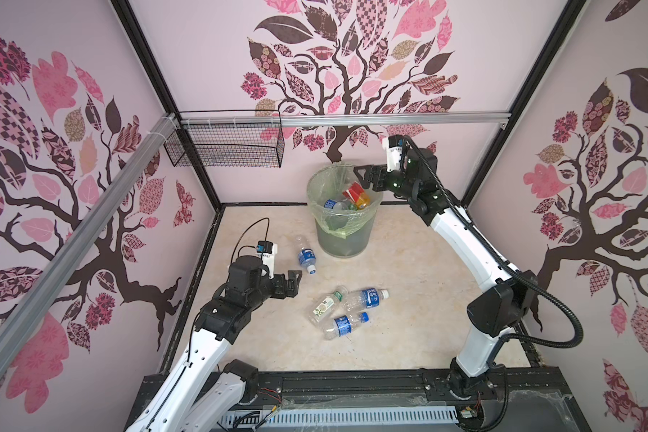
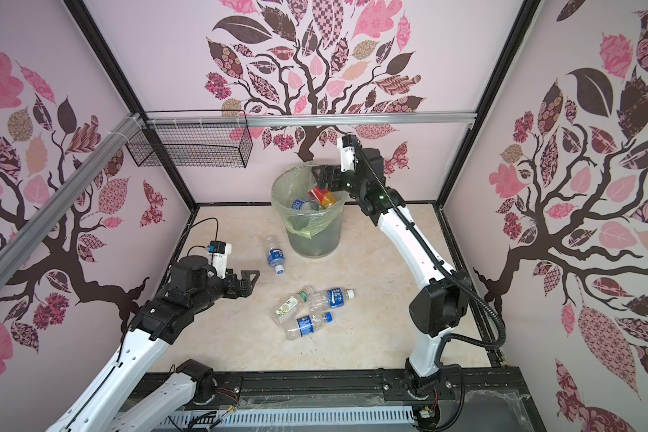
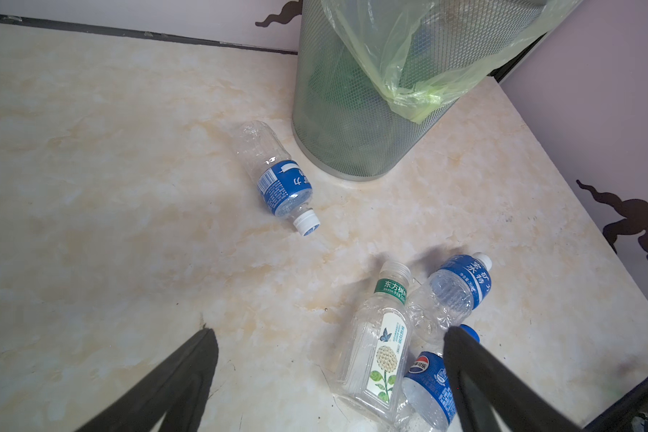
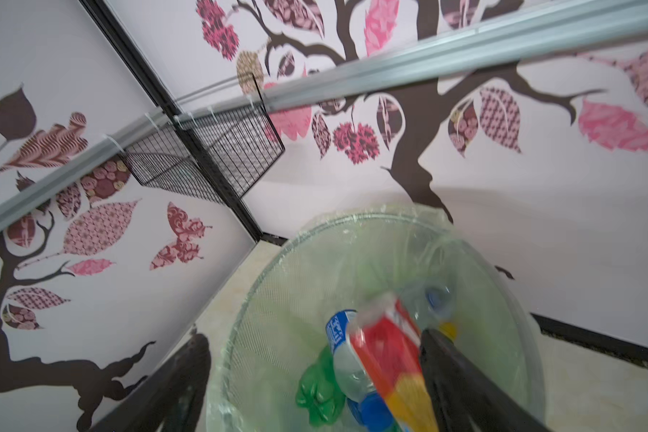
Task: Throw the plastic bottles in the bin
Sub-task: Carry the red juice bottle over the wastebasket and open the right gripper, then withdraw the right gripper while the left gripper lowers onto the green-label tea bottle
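Note:
The bin (image 1: 341, 243) (image 2: 315, 243) (image 3: 352, 112) is a round grey mesh basket with a pale green bag, standing at the back of the floor. My right gripper (image 1: 363, 178) (image 2: 320, 177) (image 4: 313, 336) hangs open over its mouth. A red-yellow bottle (image 1: 356, 195) (image 4: 386, 348) shows blurred just below, beside one finger and not gripped, over blue-labelled and green bottles inside. Plastic bottles lie on the floor: one alone (image 1: 306, 256) (image 3: 281, 183) by the bin, three clustered (image 1: 345, 310) (image 3: 378, 351). My left gripper (image 1: 296, 284) (image 2: 250, 284) (image 3: 330, 331) is open and empty, left of the cluster.
A black wire basket (image 1: 225, 149) hangs from the aluminium rail (image 1: 352, 119) at the back left. Patterned walls close in the floor on three sides. A black frame with cable duct (image 1: 352, 389) runs along the front.

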